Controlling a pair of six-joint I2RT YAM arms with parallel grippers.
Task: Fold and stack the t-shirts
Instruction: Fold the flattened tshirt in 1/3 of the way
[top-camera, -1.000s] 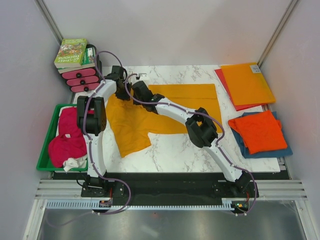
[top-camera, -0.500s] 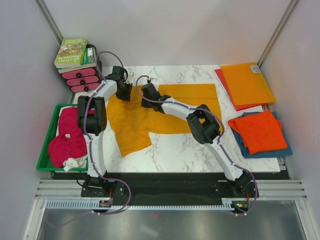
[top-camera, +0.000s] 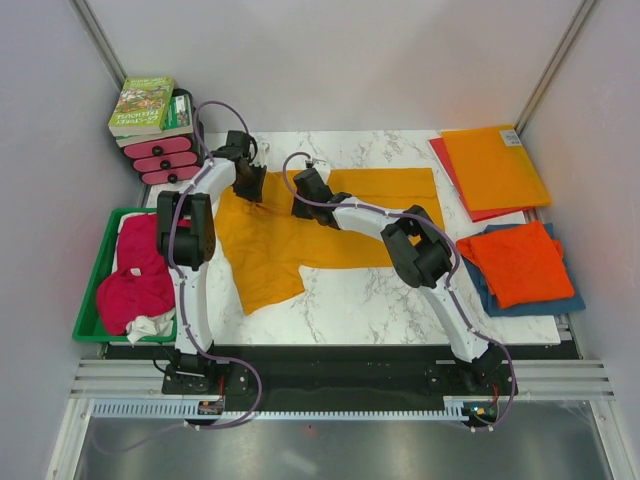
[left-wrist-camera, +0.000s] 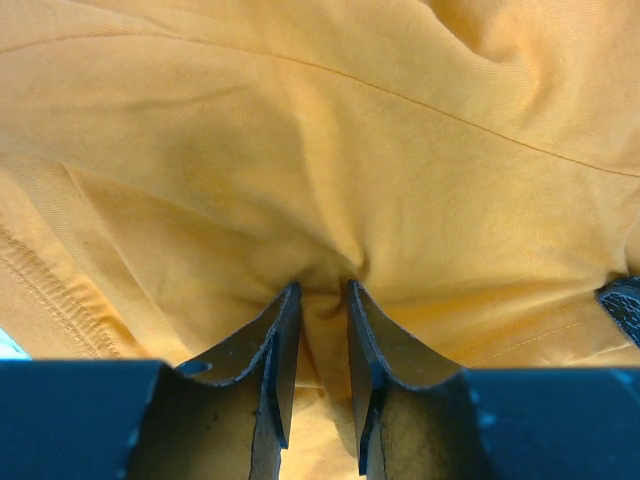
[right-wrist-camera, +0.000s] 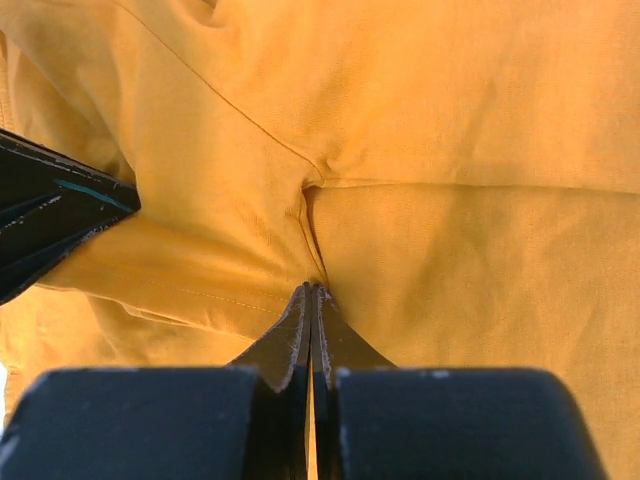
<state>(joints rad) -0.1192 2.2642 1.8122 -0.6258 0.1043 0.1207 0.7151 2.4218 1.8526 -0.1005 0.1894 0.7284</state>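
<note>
While the golden-orange t-shirt (top-camera: 270, 250) lies spread across the marble surface (top-camera: 370, 300), the left hand (left-wrist-camera: 322, 292) pinches a bunched fold of it between part-closed fingers; the right hand (right-wrist-camera: 312, 290), closed tight, nips its cloth at a seam nearby.

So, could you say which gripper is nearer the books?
Left. The left gripper grips the golden-orange t-shirt right of the books; the right gripper grips it further right.
</note>
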